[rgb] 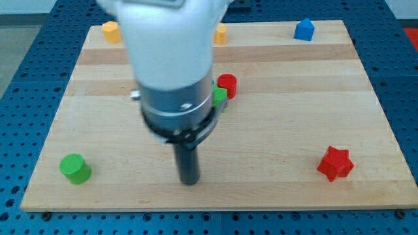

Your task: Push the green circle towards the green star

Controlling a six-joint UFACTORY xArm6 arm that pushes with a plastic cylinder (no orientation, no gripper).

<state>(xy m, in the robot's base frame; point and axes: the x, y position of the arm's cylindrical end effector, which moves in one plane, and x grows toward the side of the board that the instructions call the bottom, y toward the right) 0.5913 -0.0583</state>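
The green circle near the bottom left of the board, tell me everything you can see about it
The green circle is a short, solid bright green cylinder with a matte, plastic-like look, standing upright on its flat base on the wooden board, near the view's bottom left corner. Nothing touches it. My tip rests on the board well to its right, with bare wood between them.

A pale wooden tabletop (pixel 294 78) made of glued lengthwise strips fills most of the view, its grain running from the view's left to the view's right. It lies on a blue perforated base (pixel 19 59) with regular rows of small holes, showing along every edge. Light is even and soft, with faint shadows. At the view's top, a pale band, possibly floor, is too blurred to tell.
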